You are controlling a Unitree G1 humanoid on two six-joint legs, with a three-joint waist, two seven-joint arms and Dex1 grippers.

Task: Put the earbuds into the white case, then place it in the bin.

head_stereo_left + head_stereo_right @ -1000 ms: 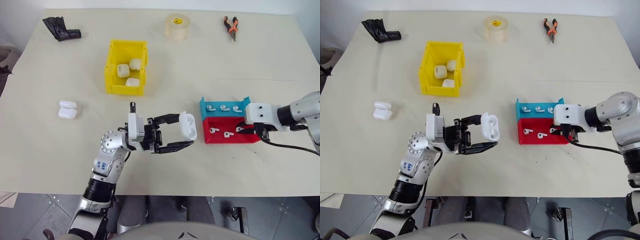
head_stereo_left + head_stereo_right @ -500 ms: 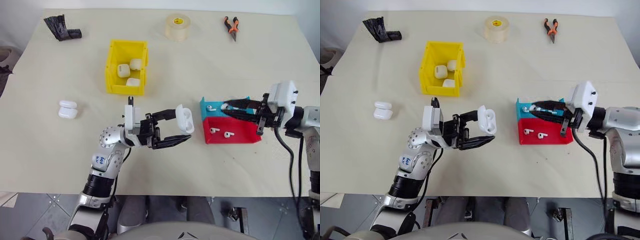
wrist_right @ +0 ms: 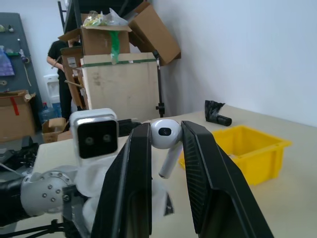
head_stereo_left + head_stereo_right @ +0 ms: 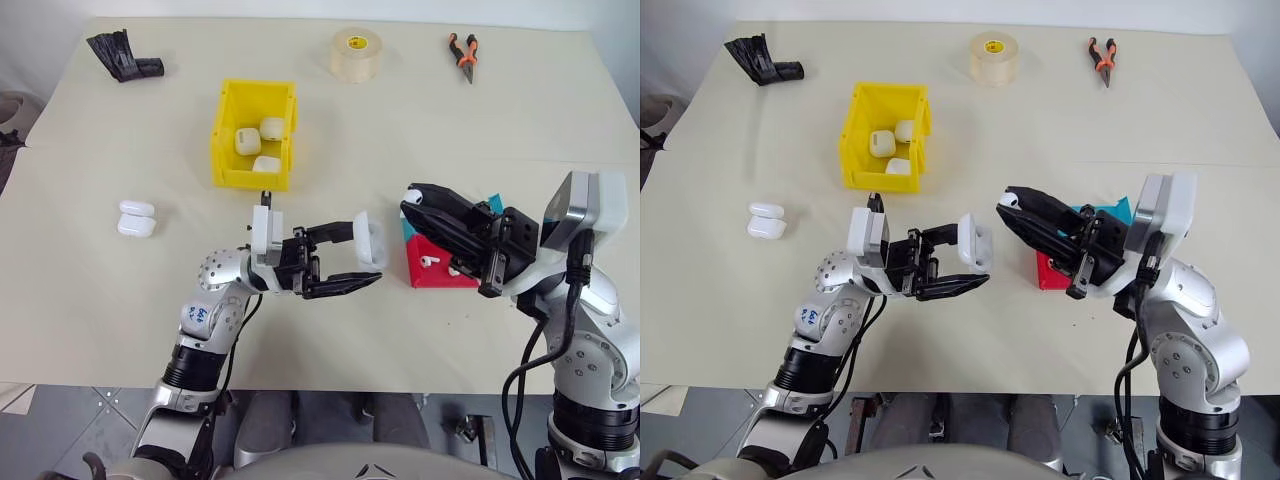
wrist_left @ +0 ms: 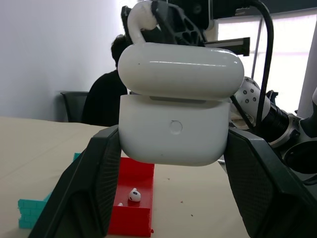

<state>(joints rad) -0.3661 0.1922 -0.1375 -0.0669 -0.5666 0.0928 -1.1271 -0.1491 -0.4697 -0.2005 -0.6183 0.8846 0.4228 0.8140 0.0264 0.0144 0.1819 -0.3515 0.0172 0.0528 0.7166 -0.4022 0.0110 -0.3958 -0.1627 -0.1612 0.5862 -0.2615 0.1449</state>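
Right wrist view: right claw [image 3: 166, 144] pinching earbud [image 3: 165, 134].

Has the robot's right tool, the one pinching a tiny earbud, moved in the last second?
Yes. The right tool, shut on a glossy white earbud, has left the red plastic tray and swung left toward the open white pebble-shaped case.

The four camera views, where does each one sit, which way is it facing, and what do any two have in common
Left eye view: on the head, looking down over the table; both arms show.
Right eye view: the same scene beside it.
Left wrist view: looks along the left gripper, shut on the white case, toward the red tray.
Right wrist view: looks along the right gripper, shut on an earbud, toward the bin.
Shared: each wrist view shows the other gripper.
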